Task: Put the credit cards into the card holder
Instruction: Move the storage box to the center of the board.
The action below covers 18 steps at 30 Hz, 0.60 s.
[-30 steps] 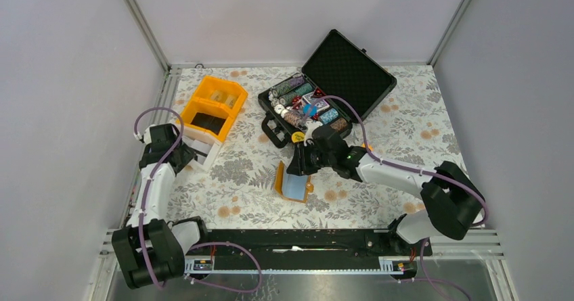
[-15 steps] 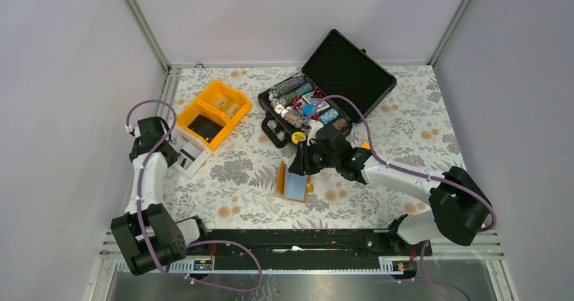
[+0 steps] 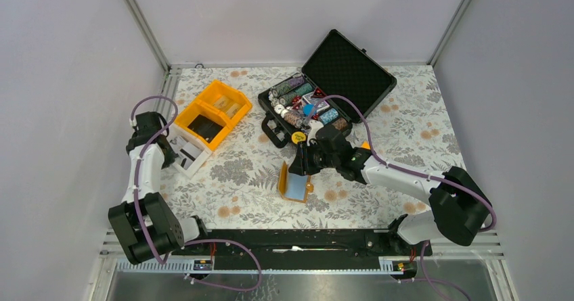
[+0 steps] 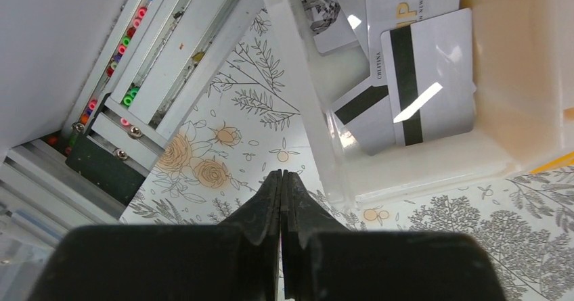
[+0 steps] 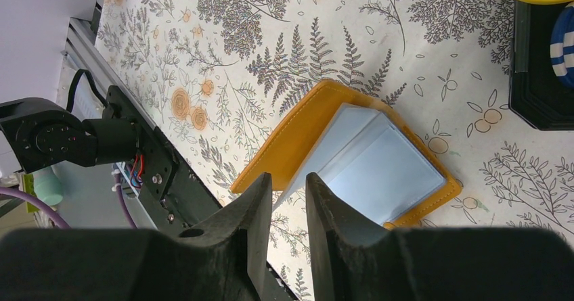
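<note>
Several credit cards, pale with black stripes, lie in a clear drawer that sticks out of the orange bin. My left gripper is shut on nothing, over the floral cloth just outside the drawer's corner; from above, the left gripper sits beside the drawer. The card holder, orange with pale blue pockets, lies half open mid-table, one flap raised. My right gripper hovers at its edge, jaws a little apart. A corner of a pale blue leaf reaches between them. The top view shows the right gripper over the card holder.
An open black case with rows of poker chips stands behind the card holder, and a yellow chip lies at its front. The case's edge is close to my right gripper. Metal rails run along the left.
The left gripper has closed empty and its arm swung slightly back and left. The orange bin turned and its drawer turned with it. The right arm barely moved.
</note>
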Motion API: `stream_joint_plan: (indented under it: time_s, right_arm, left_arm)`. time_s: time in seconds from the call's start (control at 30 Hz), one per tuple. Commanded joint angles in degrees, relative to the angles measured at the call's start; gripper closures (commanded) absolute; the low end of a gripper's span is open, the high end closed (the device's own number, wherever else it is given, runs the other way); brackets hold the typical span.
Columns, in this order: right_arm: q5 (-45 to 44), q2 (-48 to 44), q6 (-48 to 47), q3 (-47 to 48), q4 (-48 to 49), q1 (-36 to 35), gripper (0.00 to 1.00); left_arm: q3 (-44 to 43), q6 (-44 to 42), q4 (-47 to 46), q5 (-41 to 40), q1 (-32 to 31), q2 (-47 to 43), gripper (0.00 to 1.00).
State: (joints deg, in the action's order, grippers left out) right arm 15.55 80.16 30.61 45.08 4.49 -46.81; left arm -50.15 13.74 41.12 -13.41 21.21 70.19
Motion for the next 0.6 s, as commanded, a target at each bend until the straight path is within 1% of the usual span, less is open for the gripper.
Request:
stream_joint_plan:
  time_s: [0.0,0.2,0.3,0.33,0.37,0.4,0.43,0.5,0.57]
  right_arm:
    - [-0.1,-0.8,-1.4,0.2,-0.4,0.4,0.68]
    - [-0.3,-1.1,-2.3,0.4,-1.1,0.4,0.68]
    - [-0.8,-1.5,-2.9,0.5,-1.6,0.4,0.67]
    - [-0.9,-1.5,-3.0,0.5,-1.7,0.4,0.67]
    - [-1.0,-1.6,-3.1,0.6,-1.9,0.4,0.66]
    - [-1.1,-1.6,-3.2,0.5,-1.9,0.4,0.65]
    - [-1.2,-1.7,-3.2,0.5,-1.9,0.4,0.64]
    - [-1.3,-1.8,-3.1,0.5,-1.8,0.4,0.63]
    - [-1.5,-1.7,-3.0,0.4,-1.8,0.4,0.63]
  left_arm:
    - [-3.0,-3.0,0.5,-1.9,0.3,0.9,1.0]
    - [-2.9,-4.6,-0.5,-8.9,1.2,0.7,1.0]
    - [-2.5,-5.1,-1.3,-5.6,1.3,-0.4,1.0]
    - [-2.4,-5.0,-1.5,-4.0,1.2,-0.9,0.94]
    - [-2.1,-4.7,-1.8,-2.4,1.3,-1.4,0.85]
    - [-1.8,-4.1,-2.2,-1.6,1.2,-2.0,0.73]
    - [-1.5,-3.1,-2.6,-1.5,1.3,-2.6,0.64]
    - [-1.1,-1.1,-3.1,-0.5,1.2,-3.9,0.51]
    - [-1.4,1.3,-3.6,0.1,1.3,-4.5,0.43]
